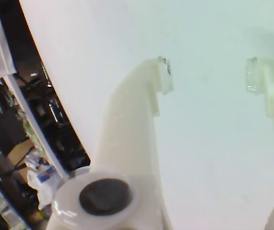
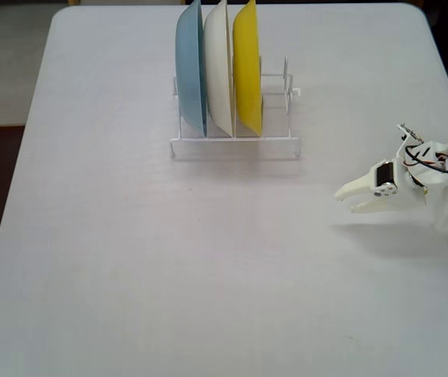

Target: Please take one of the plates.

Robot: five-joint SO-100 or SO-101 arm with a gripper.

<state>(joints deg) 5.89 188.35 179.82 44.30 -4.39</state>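
Three plates stand upright on edge in a white wire rack (image 2: 278,145) at the far middle of the table: a blue plate (image 2: 191,71) on the left, a white plate (image 2: 218,71) in the middle and a yellow plate (image 2: 247,71) on the right. My gripper (image 2: 344,201) hovers low at the table's right side, pointing left, well to the right of the rack and nearer the front. In the wrist view the gripper (image 1: 208,76) is open, with only bare table between its white fingers (image 1: 164,76). No plate shows in the wrist view.
The white table (image 2: 169,275) fills the fixed view, and the rack's right slots hold nothing. In the wrist view the table's edge (image 1: 55,96) runs along the left, with dark room clutter beyond it.
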